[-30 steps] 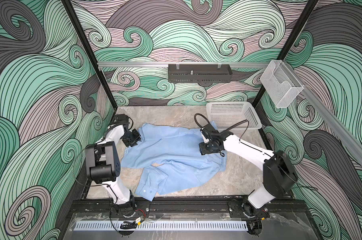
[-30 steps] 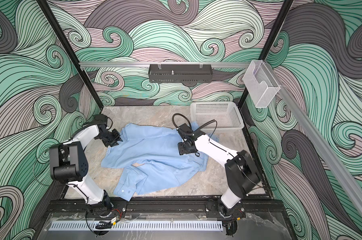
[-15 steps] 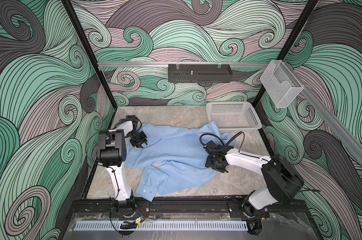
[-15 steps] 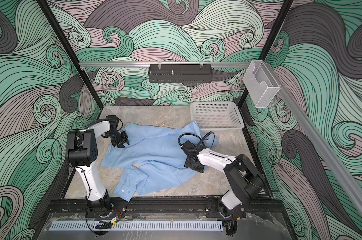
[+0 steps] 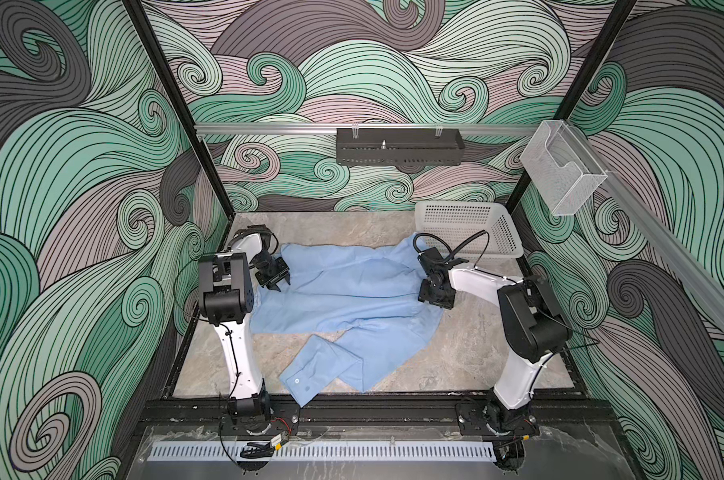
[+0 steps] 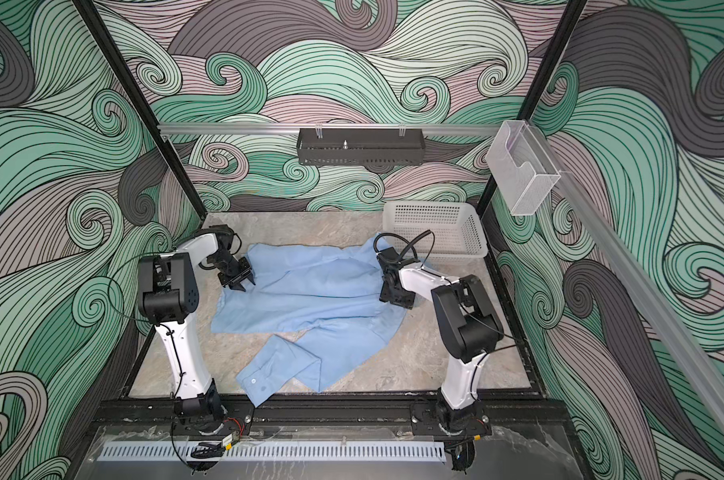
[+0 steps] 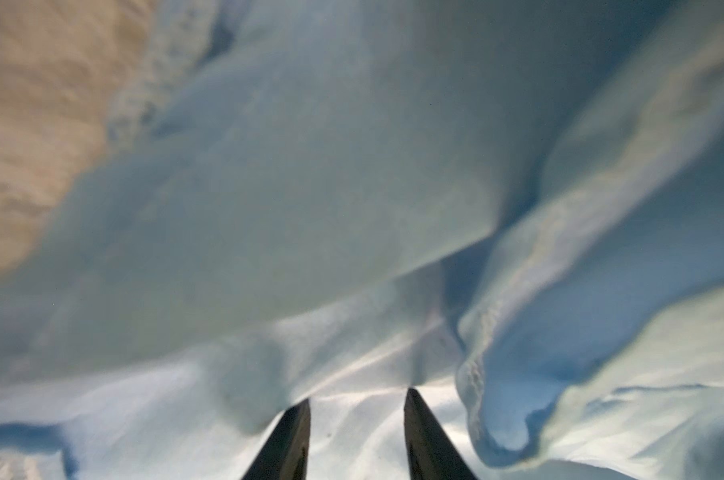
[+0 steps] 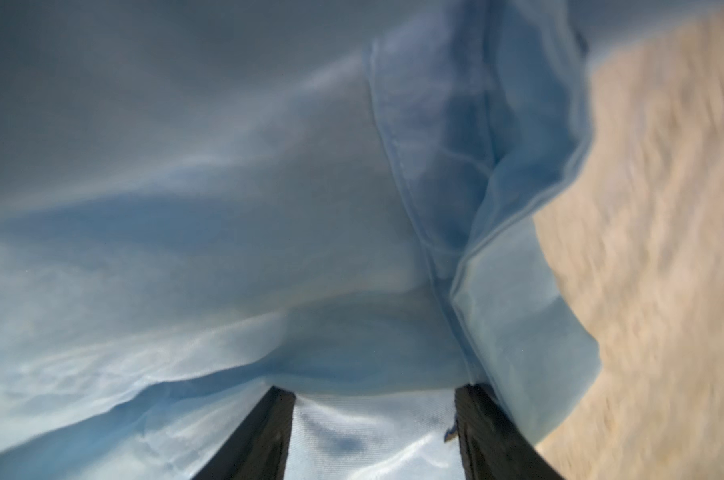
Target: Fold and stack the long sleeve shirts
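A light blue long sleeve shirt [image 5: 343,291] [image 6: 306,291] lies crumpled and spread across the middle of the stone table. One cuffed sleeve [image 5: 306,380] is folded toward the front edge. My left gripper [image 5: 278,286] [image 6: 240,286] points down onto the shirt's left edge. In the left wrist view it [image 7: 357,395] is open, tips on the cloth [image 7: 310,187]. My right gripper [image 5: 434,302] [image 6: 395,302] stands on the shirt's right edge. In the right wrist view its jaws [image 8: 375,390] are wide apart with fabric [image 8: 227,208] lying between them.
A white perforated basket [image 5: 476,253] stands at the back right corner, just behind the right arm. A black tray [image 5: 397,147] hangs on the back rail and a clear box [image 5: 560,170] on the right rail. Bare table [image 5: 476,353] shows at the front right.
The right gripper has stayed on the right side of the shirt. The left arm's elbow has moved forward and down and its gripper has shifted slightly onto the left edge.
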